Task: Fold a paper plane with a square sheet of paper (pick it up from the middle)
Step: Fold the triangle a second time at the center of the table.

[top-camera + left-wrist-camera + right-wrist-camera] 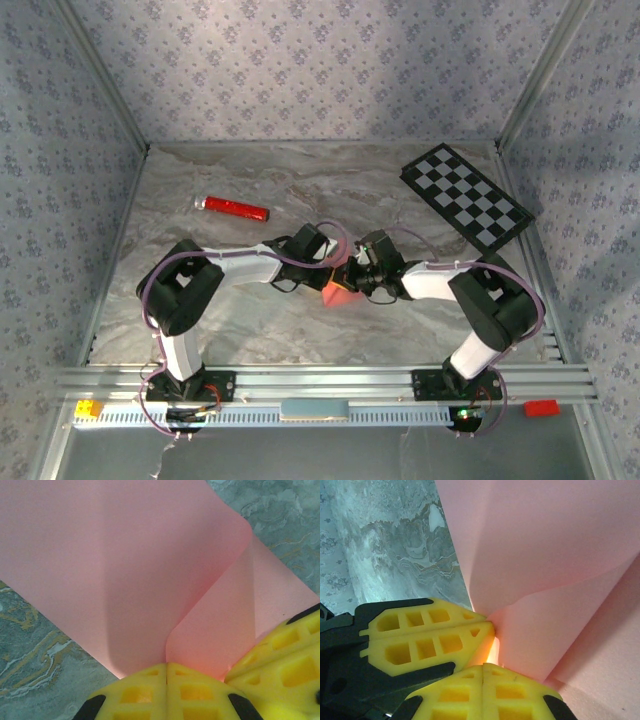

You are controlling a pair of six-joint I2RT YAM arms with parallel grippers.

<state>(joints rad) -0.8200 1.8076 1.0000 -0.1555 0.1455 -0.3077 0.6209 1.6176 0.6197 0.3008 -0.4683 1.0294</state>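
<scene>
Down at the near edge of the bench [250, 320], the rail carries both arm bases, with a small yellow block [88, 408] at its left end and a small red block [541, 407] at its right. Moving in, both arms bend towards the middle and the two hands meet there, nearly tip to tip. The left hand [333, 272] comes in from the left, the right hand [352, 280] from the right, and the square sheet of paper [338, 293] shows as a small pink patch right under them. On the left wrist camera, the left hand [166, 666] has its yellow fingers pressed flat together, pinching the pink sheet [125, 570] where it curls over into a soft fold. The right hand's yellow fingers [280, 650] crowd in just beside it on the same sheet. From the right wrist camera it reads the same way: the right hand [483, 672] is clamped tight on the paper [560, 555], and the left hand's fingers [430, 635] are nipping it right alongside. The sheet fans away from both grips, bent but not sharply creased, with marbled bench beyond it. Farther back on the left lies a red cylinder [232, 208], well apart from the hands. In the far right corner a black-and-white checkerboard [466, 196] lies flat at an angle.
</scene>
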